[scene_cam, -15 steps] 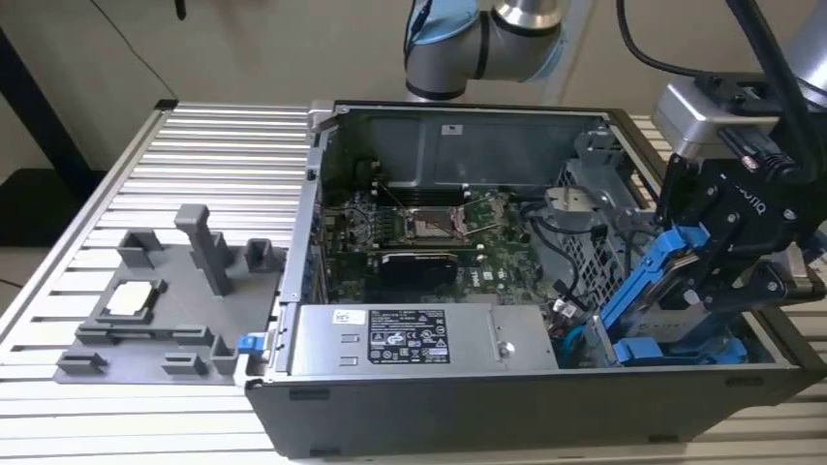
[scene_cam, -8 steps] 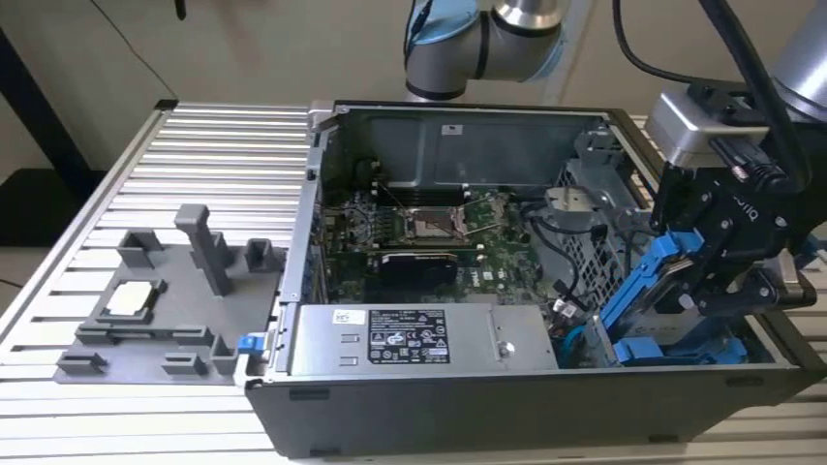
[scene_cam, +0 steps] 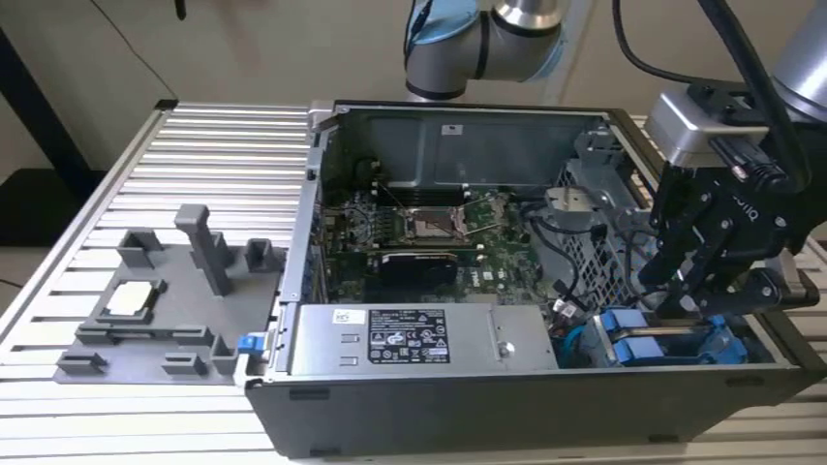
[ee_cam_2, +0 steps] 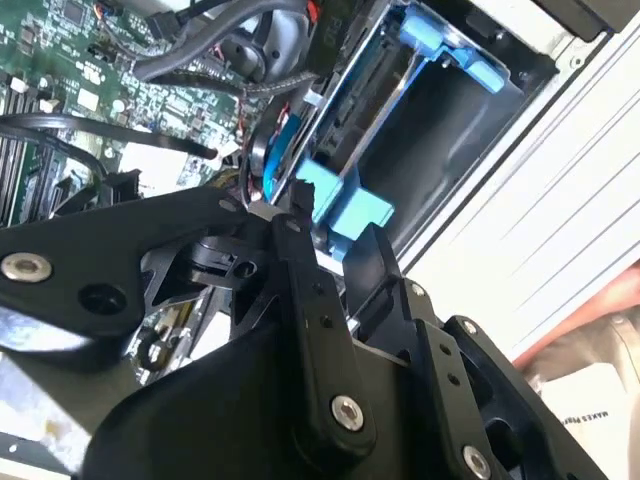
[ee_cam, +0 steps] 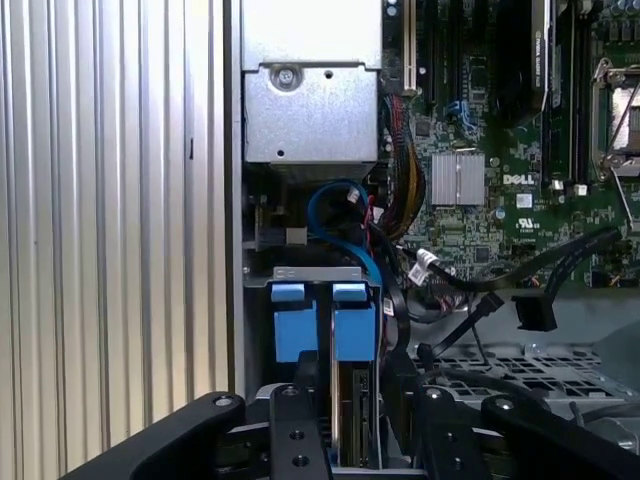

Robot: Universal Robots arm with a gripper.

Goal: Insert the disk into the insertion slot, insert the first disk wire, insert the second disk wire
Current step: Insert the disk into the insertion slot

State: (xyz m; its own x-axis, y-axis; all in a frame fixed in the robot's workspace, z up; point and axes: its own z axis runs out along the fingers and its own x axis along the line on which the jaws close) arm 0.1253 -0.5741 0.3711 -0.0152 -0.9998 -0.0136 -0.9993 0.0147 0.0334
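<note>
- We take the power-supply box [scene_cam: 401, 339] as our landmark: a plain grey sheet-metal block with a white sticker, lying along the near wall of the open computer case [scene_cam: 517, 412].
- Just beside the power-supply box, on the exterior view's right, is the insertion slot [scene_cam: 726, 347], a bay of perforated grey metal with blue plastic rails.
- The disk [ee_cam: 352, 410] stands on edge in that slot, showing a thin silvery rim. Its blue carrier [ee_cam: 290, 322] ends in two blocky, matte tabs turned toward the power-supply box.
- We judge the edge-on pose lets the carrier ride the rails, so the disk looks entered, though how deep is hidden.
- The gripper [scene_cam: 691, 308], black and built of bolted links, hangs straight over the disk and straddles the carrier. We cannot tell whether it clamps the carrier or stands just free of it.
- A glossy blue cable [ee_cam: 330, 200] loops between the power-supply box and the disk.
- A black cable with a blocky plug [ee_cam: 535, 310] lies loose farther from the box, over the green motherboard [scene_cam: 427, 228]. It seems unplugged.
</note>
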